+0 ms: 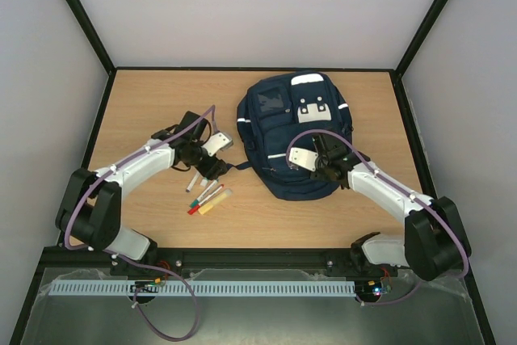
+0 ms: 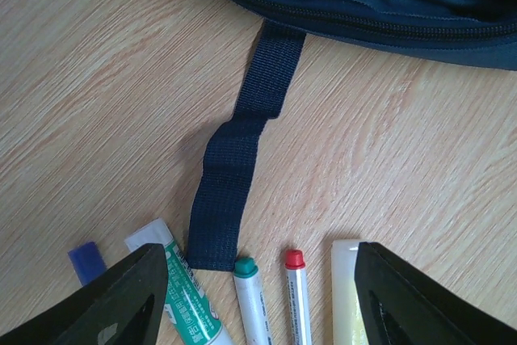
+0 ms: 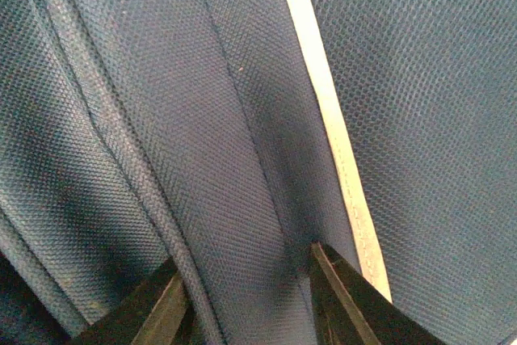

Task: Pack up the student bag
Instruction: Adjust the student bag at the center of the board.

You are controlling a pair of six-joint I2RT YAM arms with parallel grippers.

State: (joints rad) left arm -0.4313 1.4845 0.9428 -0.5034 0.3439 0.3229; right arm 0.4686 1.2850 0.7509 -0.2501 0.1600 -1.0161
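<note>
Left gripper [image 2: 258, 254] hangs wide open, holding nothing, above the markers [image 1: 208, 197]. Right gripper [image 3: 244, 262] sits half-closed astride a fold of the student bag [image 1: 275, 119], and we can't tell if it's pinched. The bag lies flat, centre-right on the wooden surface [image 1: 161, 103], with white walls [image 1: 242, 6] around.

Wooden table [image 1: 161, 103], white walls [image 1: 258, 6], black frame [image 1: 81, 14].

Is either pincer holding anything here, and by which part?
Left pincer: open, holding nothing. Right pincer presses into the student bag with a fold of fabric beside the white stripe between its jaws; whether it grips yet cannot be told.
</note>
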